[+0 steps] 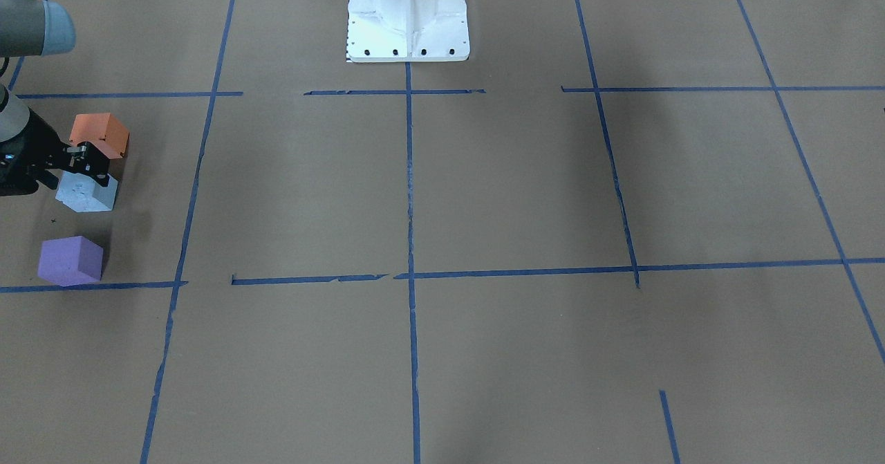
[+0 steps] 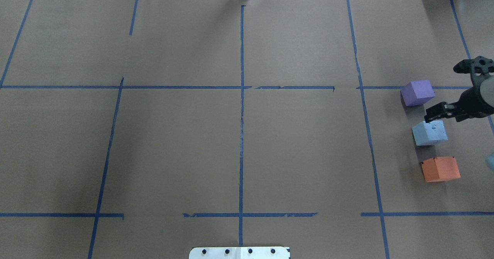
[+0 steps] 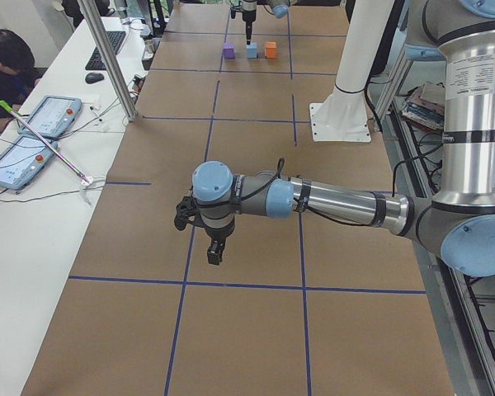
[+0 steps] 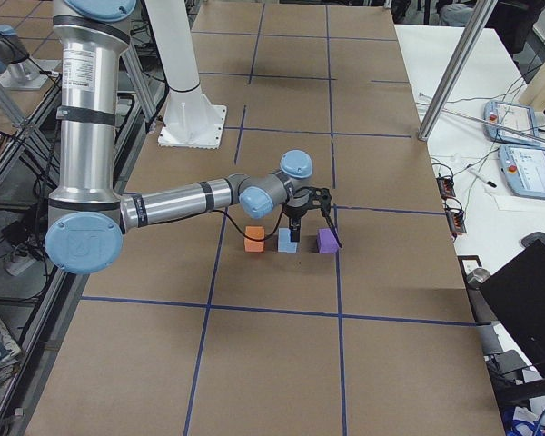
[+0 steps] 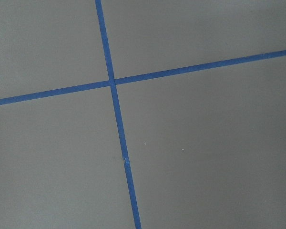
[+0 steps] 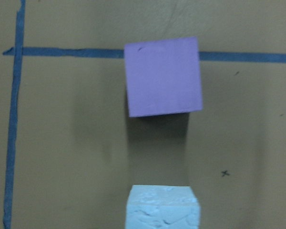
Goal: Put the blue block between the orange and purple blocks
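Note:
The blue block (image 2: 429,132) rests on the table between the purple block (image 2: 417,92) and the orange block (image 2: 440,169), in a rough line at the robot's right. My right gripper (image 2: 440,93) hangs above the blue and purple blocks with its jaws spread wide, holding nothing. In the front-facing view it (image 1: 75,168) overlaps the blue block (image 1: 88,194), with the orange (image 1: 100,134) and purple (image 1: 70,260) blocks on either side. The right wrist view shows the purple block (image 6: 163,76) and the blue block's top (image 6: 163,207). My left gripper (image 3: 214,252) points down over bare table; it is open.
The brown table is marked with a blue tape grid (image 2: 242,97). The white robot base (image 1: 408,14) stands at the middle of the robot's side. Tablets and cables lie on a side bench (image 3: 41,124).

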`<state>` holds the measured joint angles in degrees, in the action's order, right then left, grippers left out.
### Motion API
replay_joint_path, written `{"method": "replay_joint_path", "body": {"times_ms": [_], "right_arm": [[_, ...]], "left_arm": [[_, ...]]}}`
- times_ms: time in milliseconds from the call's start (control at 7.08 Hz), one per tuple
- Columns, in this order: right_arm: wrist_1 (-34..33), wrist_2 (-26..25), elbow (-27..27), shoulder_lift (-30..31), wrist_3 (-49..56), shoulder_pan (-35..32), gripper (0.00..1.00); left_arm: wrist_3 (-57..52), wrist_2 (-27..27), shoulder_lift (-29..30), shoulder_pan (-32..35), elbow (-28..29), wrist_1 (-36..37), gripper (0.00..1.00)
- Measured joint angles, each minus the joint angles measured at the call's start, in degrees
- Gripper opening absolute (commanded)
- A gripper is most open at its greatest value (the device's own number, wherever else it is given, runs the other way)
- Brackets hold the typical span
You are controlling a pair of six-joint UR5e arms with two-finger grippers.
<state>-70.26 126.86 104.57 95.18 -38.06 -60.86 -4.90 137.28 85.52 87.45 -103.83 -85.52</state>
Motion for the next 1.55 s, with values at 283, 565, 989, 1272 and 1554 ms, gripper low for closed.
{"method": "replay_joint_path", "body": {"times_ms": [283, 565, 989, 1272, 1554], "right_arm": [[-9.4, 3.0, 0.5, 0.7, 17.9, -11.1, 1.00], [-22.6, 5.2, 1.1, 1.9, 40.1, -24.2, 1.00], [-29.6, 5.5, 1.9, 3.9, 48.2, -29.9, 1.00], [-29.8, 5.6, 1.6, 4.2, 48.3, -30.0, 1.00], [-29.8, 5.7, 1.5, 4.4, 48.4, -30.0, 1.00]], "left_arm": [[-0.1, -0.1, 0.0, 0.0, 0.0, 0.0, 1.00], [-0.3, -0.4, -0.2, 0.0, 0.0, -1.3, 1.00], [-0.2, -1.0, -2.1, 0.0, 1.5, -2.4, 1.00], [-0.2, -1.5, -3.6, 0.0, 1.9, -2.2, 1.00], [-0.3, -1.6, -4.2, -0.1, 2.2, -2.3, 1.00]]}}
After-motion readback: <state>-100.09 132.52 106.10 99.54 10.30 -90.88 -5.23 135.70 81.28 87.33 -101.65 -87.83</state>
